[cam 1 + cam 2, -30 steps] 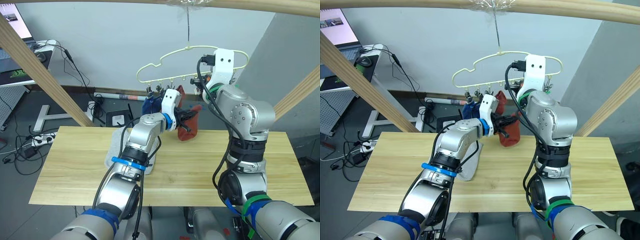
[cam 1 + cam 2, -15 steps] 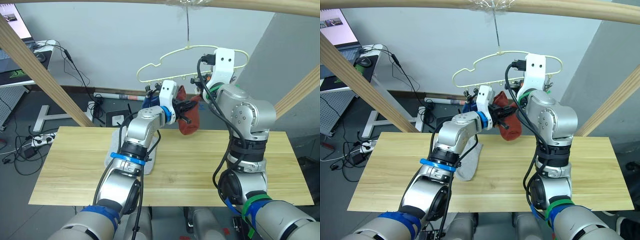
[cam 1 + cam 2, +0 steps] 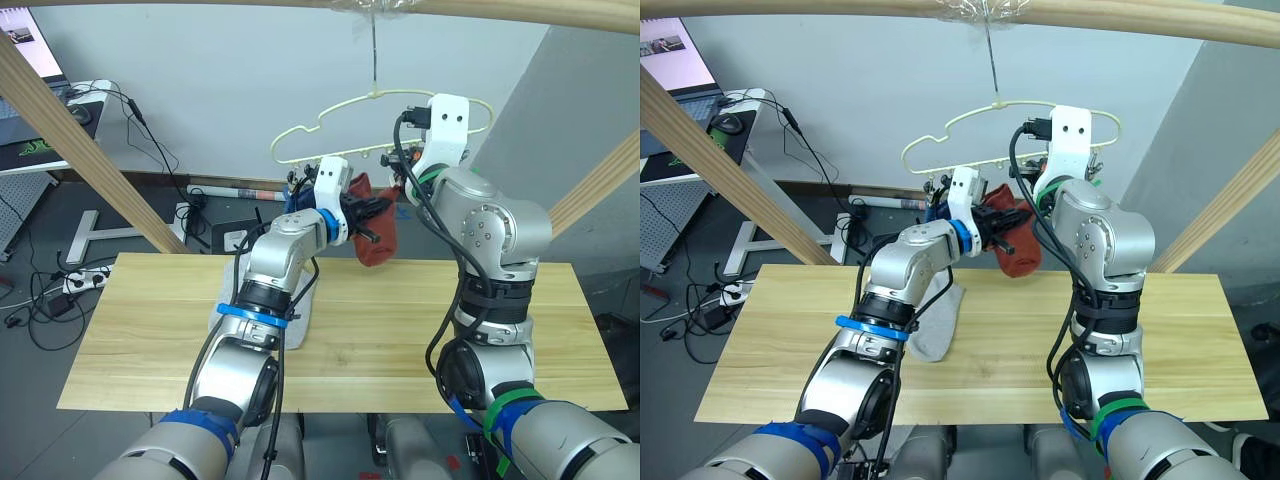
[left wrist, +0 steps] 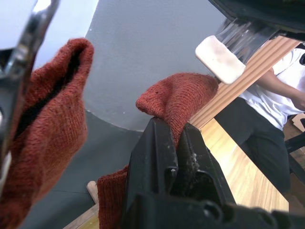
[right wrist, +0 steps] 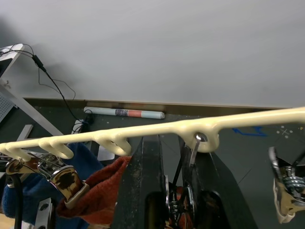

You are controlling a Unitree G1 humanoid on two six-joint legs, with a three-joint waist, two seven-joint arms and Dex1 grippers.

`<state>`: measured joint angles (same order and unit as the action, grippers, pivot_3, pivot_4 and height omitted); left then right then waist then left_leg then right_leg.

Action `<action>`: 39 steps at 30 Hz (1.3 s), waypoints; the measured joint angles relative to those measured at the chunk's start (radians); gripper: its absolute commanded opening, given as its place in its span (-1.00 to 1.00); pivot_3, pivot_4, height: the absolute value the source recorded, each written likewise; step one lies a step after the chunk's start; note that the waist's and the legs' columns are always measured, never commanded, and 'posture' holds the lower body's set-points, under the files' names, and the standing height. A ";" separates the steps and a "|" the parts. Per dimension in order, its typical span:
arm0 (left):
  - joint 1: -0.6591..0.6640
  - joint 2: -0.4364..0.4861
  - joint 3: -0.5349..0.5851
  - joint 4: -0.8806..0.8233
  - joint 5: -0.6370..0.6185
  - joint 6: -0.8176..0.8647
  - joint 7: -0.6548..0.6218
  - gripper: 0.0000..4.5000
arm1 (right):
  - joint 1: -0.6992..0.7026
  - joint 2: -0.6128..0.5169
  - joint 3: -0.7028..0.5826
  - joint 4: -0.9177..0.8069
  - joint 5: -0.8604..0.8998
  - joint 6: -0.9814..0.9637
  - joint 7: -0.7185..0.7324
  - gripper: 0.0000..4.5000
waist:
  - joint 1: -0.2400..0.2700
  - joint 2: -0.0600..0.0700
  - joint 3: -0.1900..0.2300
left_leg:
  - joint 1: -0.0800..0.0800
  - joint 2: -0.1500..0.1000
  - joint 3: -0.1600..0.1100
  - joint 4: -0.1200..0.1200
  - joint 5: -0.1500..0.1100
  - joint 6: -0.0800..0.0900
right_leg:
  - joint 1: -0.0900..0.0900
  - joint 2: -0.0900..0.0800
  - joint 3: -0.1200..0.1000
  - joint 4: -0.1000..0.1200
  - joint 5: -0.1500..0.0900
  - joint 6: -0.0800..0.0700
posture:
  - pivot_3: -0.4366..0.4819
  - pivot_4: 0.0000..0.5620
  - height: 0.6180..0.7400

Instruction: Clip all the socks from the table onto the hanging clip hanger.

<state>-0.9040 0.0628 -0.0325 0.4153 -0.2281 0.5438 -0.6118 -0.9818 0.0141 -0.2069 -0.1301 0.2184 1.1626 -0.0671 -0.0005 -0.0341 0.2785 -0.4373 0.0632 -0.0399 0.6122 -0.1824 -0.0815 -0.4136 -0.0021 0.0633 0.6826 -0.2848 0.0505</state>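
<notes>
Jaws of the left gripper (image 4: 172, 143) are pinching a fold of a rust red sock (image 3: 377, 240), and the knit bunches up between the two black fingers (image 4: 153, 152) in the left wrist view. That sock is held up in the air above the far edge of the counter (image 3: 400, 330), right under the row of clips on the clip hanger (image 3: 330, 130). Over to the right gripper (image 5: 172, 157): its jaws sit close together on either side of a metal clip (image 5: 193, 152) hanging from the pale yellow bar, squeezing it by the look of it, though whether the clip's mouth is open cannot be told. Just beside that, a second rust red sock (image 5: 97, 188) hangs from a neighbouring clip (image 5: 66, 179), and a blue sock (image 3: 297, 203) hangs further left on the hanger. Down on the counter, a light grey sock (image 3: 938, 325) lies flat near the middle, partly under the left arm. The hanger's hook runs up to a wooden beam (image 3: 1090, 15) overhead. A person in a white top (image 4: 286, 90) shows at the edge of the left wrist view.
</notes>
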 measured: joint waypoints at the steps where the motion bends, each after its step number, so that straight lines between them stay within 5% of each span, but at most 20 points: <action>1: 0.000 0.000 0.001 -0.004 -0.005 0.004 0.002 -0.99 | 0.000 0.000 0.001 0.000 0.000 0.000 0.000 -0.93 | 0.000 0.000 0.000 | 0.000 0.000 0.000 0.000 0.000 0.000 | 0.000 0.000 0.000 0.000 0.000 0.000 | 0.17 -0.19 1.00; 22: -0.023 -0.025 0.045 -0.024 -0.100 0.086 0.036 -0.99 | 0.000 -0.002 0.001 0.000 0.001 -0.007 0.000 -0.93 | 0.000 0.000 0.000 | 0.000 0.000 0.000 0.000 0.000 0.000 | 0.000 0.000 0.000 0.000 0.000 0.000 | 0.16 -0.18 1.00; 30: -0.025 -0.026 0.045 -0.067 -0.124 0.105 0.033 -1.00 | 0.000 0.000 -0.003 -0.006 0.001 -0.008 -0.003 0.30 | 0.000 0.000 0.000 | -0.001 0.000 0.000 0.000 0.000 0.000 | 0.000 0.000 0.000 0.000 0.000 0.000 | 0.16 -0.19 1.00; 37: -0.025 -0.025 0.041 -0.071 -0.126 0.112 0.032 -1.00 | 0.000 0.000 -0.004 -0.006 0.001 -0.008 -0.002 0.30 | 0.000 0.000 0.000 | 0.000 0.000 0.000 0.000 0.000 0.000 | 0.000 0.000 0.000 0.000 0.000 0.000 | 0.15 -0.21 1.00; 39: -0.025 -0.021 0.038 -0.075 -0.126 0.114 0.028 -0.75 | 0.000 0.000 -0.004 -0.008 0.001 -0.008 -0.002 0.32 | 0.000 0.000 0.000 | -0.001 0.000 0.000 0.000 0.000 0.000 | 0.000 0.000 0.000 0.000 0.000 0.000 | 0.15 -0.21 1.00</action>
<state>-0.9288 0.0422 0.0053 0.3401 -0.3540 0.6577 -0.5838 -0.9816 0.0141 -0.2110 -0.1380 0.2196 1.1549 -0.0691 -0.0008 -0.0341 0.2785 -0.4378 0.0632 -0.0399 0.6122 -0.1823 -0.0817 -0.4141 -0.0021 0.0634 0.6825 -0.2849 0.0505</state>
